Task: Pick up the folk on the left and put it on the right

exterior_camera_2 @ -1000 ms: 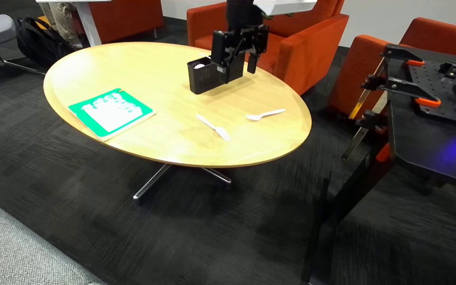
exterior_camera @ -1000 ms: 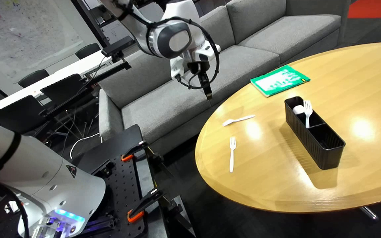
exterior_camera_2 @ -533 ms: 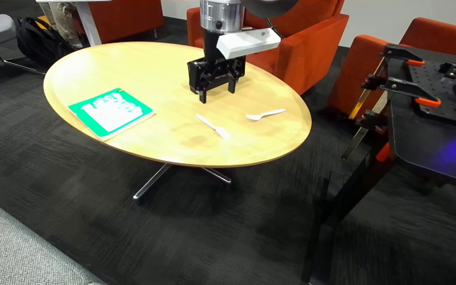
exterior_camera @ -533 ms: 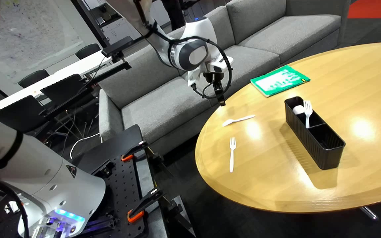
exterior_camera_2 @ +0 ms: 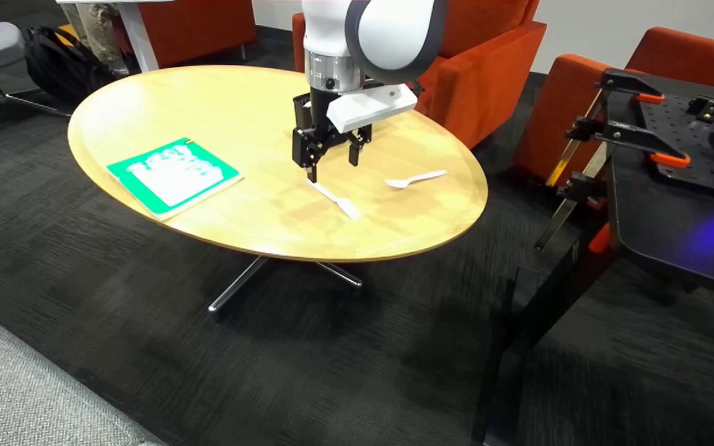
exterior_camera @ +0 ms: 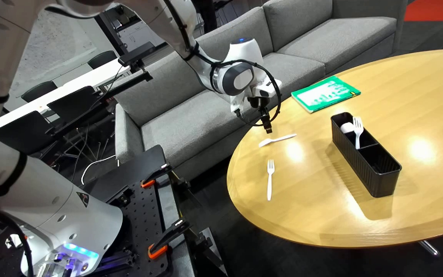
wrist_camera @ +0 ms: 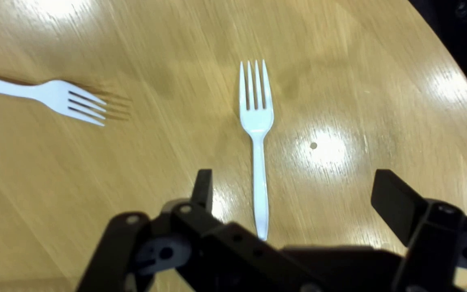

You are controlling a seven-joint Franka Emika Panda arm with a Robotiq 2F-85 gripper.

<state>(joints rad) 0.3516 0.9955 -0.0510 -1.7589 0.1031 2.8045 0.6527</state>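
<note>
Two white plastic forks lie apart on the oval wooden table (exterior_camera: pixel 306 207). The fork (exterior_camera: pixel 278 139) nearest my gripper also shows in an exterior view (exterior_camera_2: pixel 332 198) and upright in the wrist view (wrist_camera: pixel 258 162). The second fork (exterior_camera: pixel 270 181) lies with its tines towards it; it also shows in an exterior view (exterior_camera_2: pixel 419 178) and at the left of the wrist view (wrist_camera: pixel 57 97). My gripper (exterior_camera_2: pixel 333 167) is open and empty above the table, near the first fork's handle end. In the wrist view the handle lies between the fingers (wrist_camera: pixel 293 175), closer to the left one.
A black two-compartment tray (exterior_camera: pixel 354 157) stands on the table, with a white fork and another white utensil in its far compartment. My gripper partly hides it in an exterior view (exterior_camera_2: pixel 302 114). A green book (exterior_camera: pixel 326 93) lies nearby. A grey sofa (exterior_camera: pixel 298 71) borders the table.
My gripper has moved down and across the table, to above the first fork's handle. It stays open. The forks, tray and book have not moved.
</note>
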